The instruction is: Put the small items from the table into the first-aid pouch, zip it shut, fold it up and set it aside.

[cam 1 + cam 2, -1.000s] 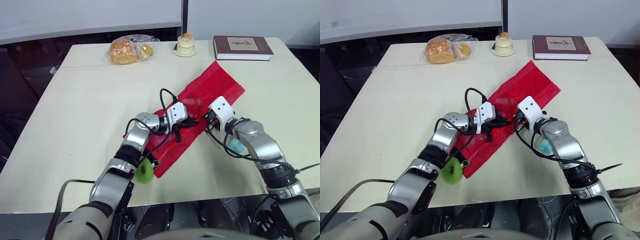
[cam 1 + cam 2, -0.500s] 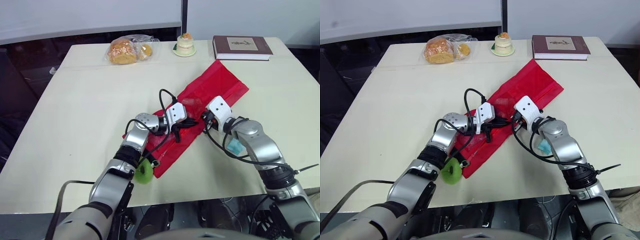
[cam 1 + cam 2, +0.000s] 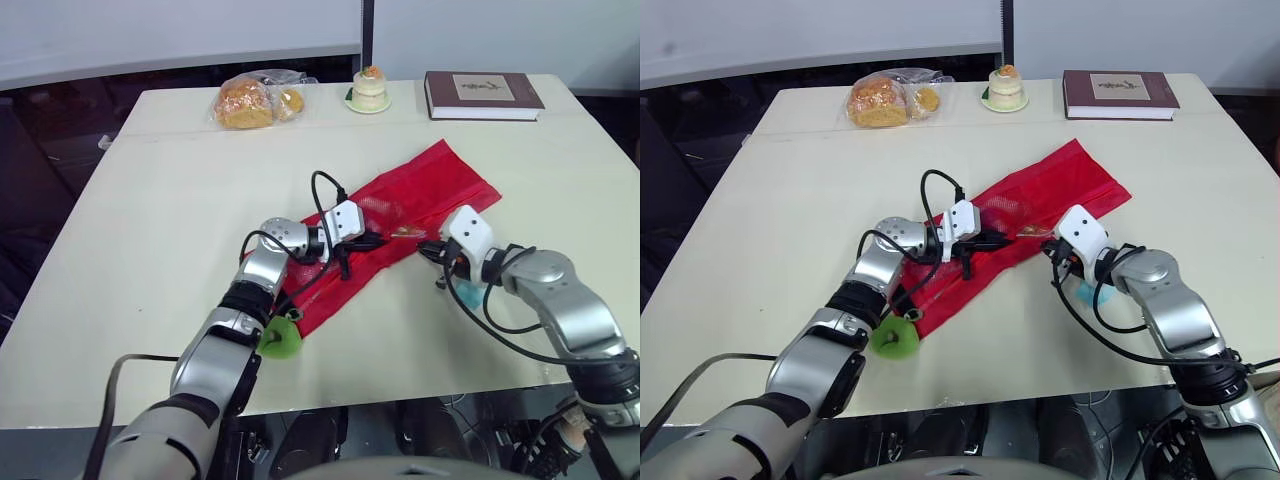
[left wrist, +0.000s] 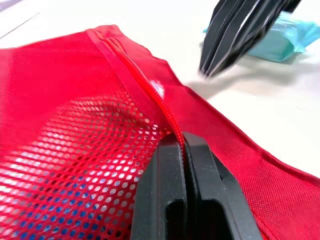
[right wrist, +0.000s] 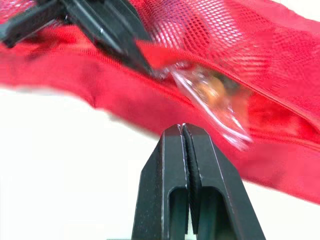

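Note:
The red mesh first-aid pouch (image 3: 420, 195) lies slantwise on the table. My left gripper (image 3: 383, 240) is shut on its zipper edge (image 4: 150, 85), pinching the red fabric. A clear-wrapped small item (image 5: 215, 100) pokes out of the pouch opening. My right gripper (image 3: 427, 247) is shut with nothing in it and hovers over the table just off the pouch's near edge. A teal packet (image 4: 280, 42) lies on the table beside the right gripper's fingers. A green ring (image 3: 282, 342) sits by the pouch's near corner, under my left forearm.
At the far side of the table are a bag of bread (image 3: 250, 100), a small dessert on a plate (image 3: 370, 90) and a dark red book (image 3: 483, 95). The table's front edge (image 3: 400, 395) runs close under both arms.
The pouch has swung to lie flatter across the table. My right gripper has pulled back from the pouch edge toward the right. The left gripper has kept its hold on the pouch.

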Robot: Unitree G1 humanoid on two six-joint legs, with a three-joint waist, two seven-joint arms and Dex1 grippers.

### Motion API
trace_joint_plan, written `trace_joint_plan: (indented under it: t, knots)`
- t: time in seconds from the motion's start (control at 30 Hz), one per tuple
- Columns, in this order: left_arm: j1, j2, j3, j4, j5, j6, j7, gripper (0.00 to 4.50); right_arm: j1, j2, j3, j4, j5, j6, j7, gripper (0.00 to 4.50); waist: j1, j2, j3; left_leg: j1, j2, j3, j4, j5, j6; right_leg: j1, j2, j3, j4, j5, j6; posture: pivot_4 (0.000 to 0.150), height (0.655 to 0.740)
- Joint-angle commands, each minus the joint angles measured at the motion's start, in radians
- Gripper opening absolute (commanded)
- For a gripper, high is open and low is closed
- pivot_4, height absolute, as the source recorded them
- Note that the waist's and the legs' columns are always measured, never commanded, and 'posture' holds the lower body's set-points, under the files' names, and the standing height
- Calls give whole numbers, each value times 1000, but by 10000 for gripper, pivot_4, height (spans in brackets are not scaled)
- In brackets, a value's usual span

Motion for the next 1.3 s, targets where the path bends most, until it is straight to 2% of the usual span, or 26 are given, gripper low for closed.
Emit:
trace_joint_plan:
  t: [0.03, 0.3, 0.63, 0.83, 1.07, 1.3]
  knots:
    - [-36, 18, 16, 33, -31, -74, -80, 0, -9, -16, -45, -28, 21, 7, -7, 807, 1, 0, 0, 0, 0, 0, 0, 0, 0, 0, 0, 0, 0, 0, 0, 1500, 7289]
    - [-66, 15, 29, 83, -80, -102, -229, 0, -27, 16, 28, 47, -29, -50, -44, 807, 0, 0, 0, 0, 0, 0, 0, 0, 0, 0, 0, 0, 0, 0, 0, 1500, 7289]
    - [-51, 5, 23, 78, -73, -110, -238, 0, -101, 165, 102, 108, -34, -71, -71, 807, -1, 0, 0, 0, 0, 0, 0, 0, 0, 0, 0, 0, 0, 0, 0, 1500, 7289]
    - [-43, -2, 16, 72, -70, -115, -241, 0, -144, 265, 85, 208, -84, -110, -173, 807, -1, 0, 0, 0, 0, 0, 0, 0, 0, 0, 0, 0, 0, 0, 0, 1500, 7289]
    - [-33, 1, 14, 66, -68, -118, -240, 0, -120, 246, 69, 201, -91, -139, -172, 807, -1, 0, 0, 0, 0, 0, 0, 0, 0, 0, 0, 0, 0, 0, 0, 1500, 7289]
    - [-38, 6, 18, 76, -63, -123, -228, 0, -34, 100, 2, -4, 32, -31, -41, 807, -1, 0, 0, -1, -1, 0, 1, 0, 0, 0, 0, 0, 0, 0, 0, 1500, 7289]
